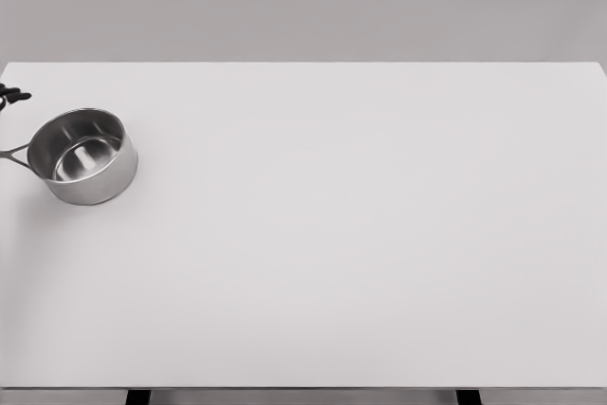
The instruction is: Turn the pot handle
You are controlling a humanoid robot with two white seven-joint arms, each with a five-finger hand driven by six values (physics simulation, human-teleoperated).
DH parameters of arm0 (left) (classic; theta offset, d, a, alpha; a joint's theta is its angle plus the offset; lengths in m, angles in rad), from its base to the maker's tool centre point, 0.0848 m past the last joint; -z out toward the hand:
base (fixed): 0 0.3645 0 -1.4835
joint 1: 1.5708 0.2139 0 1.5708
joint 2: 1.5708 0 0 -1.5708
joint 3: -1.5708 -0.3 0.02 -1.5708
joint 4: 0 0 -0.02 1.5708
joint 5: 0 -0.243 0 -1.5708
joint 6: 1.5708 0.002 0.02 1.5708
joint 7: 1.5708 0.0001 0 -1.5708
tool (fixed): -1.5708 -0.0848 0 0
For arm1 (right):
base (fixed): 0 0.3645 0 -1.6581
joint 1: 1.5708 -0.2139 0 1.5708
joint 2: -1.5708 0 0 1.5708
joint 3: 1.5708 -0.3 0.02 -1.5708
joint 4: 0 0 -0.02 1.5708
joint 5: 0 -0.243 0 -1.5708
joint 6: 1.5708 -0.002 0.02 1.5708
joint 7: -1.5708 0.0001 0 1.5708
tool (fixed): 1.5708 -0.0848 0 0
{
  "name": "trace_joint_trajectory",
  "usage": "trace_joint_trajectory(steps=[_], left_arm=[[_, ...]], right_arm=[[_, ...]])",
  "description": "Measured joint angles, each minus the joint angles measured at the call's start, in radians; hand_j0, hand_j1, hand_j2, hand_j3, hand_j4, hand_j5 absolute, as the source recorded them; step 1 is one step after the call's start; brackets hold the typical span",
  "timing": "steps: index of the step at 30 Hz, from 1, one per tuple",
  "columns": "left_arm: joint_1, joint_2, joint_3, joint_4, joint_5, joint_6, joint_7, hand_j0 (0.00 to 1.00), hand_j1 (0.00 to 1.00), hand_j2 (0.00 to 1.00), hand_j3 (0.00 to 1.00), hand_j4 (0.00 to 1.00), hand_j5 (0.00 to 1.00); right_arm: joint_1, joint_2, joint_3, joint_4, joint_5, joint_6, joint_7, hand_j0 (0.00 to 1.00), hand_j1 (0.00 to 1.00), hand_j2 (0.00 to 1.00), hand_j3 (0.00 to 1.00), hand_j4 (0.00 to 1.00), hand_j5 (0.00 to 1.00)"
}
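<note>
A white table [360, 263] is seen filling most of the head view, its near edge running along the bottom of the frame, where two dark supports [138, 396] are glimpsed beneath it. Farther back, at the far left of the tabletop, a shiny steel pot [85, 156] is shown standing upright, its open mouth turned up and its bright inner base visible. A thin metal handle [13, 154] is seen projecting from the pot toward the left edge of the frame, where it is cut off. Just behind the pot, at the left border, a small dark object [13, 96] is partly visible; what it is cannot be told, nor can any finger state. Beyond the table's far edge, a plain grey wall [303, 2] is shown.
</note>
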Motion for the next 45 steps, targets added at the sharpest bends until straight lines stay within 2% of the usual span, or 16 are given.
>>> trace_joint_trajectory(steps=[11, 28, 45], left_arm=[[-0.034, -0.022, -0.017, 0.008, -0.03, 0.0, 0.0, 1.0, 1.0, 1.0, 1.0, 1.0, 1.0], [-0.034, -0.018, -0.029, 0.009, -0.029, 0.0, 0.0, 1.0, 1.0, 1.0, 1.0, 1.0, 1.0], [-0.069, -0.03, -0.037, 0.045, -0.049, 0.0, 0.0, 1.0, 1.0, 1.0, 1.0, 1.0, 1.0]], right_arm=[[0.0, 0.0, 0.0, 0.0, 0.0, 0.0, 0.0, 1.0, 1.0, 1.0, 1.0, 1.0, 1.0], [0.0, 0.0, 0.0, 0.0, 0.0, 0.0, 0.0, 1.0, 1.0, 1.0, 1.0, 1.0, 1.0], [0.0, 0.0, 0.0, 0.0, 0.0, 0.0, 0.0, 1.0, 1.0, 1.0, 1.0, 1.0, 1.0]])
